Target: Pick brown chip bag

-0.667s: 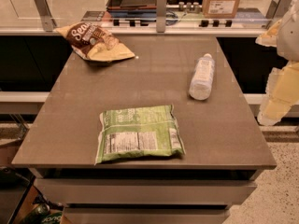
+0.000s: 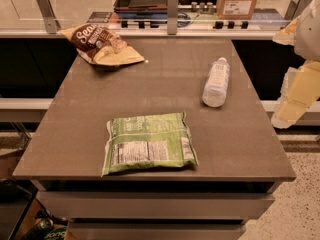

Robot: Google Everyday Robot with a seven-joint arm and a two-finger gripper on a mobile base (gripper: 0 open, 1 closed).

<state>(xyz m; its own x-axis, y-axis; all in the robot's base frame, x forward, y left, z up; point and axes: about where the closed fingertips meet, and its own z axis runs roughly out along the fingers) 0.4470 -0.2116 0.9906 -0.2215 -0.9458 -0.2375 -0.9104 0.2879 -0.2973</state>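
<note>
A grey-brown table [image 2: 85,134] stands before a low counter with glass panels, and the brown chip bag [image 2: 100,44] lies crinkled at the table's far left corner. It is well apart from the flat green bag [image 2: 148,143] near the front edge (white label facing up) and the clear bottle [image 2: 216,82] lying on its side toward the right. The gripper [image 2: 299,91] hangs beyond the table's right edge, apart from all three; it is wide open.

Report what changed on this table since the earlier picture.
Nothing visibly changed. The claw hangs beyond the right edge of the table. The brown chip bag lies at the far left corner, the green bag near the front, the bottle on its side at right, all where they were.
</note>
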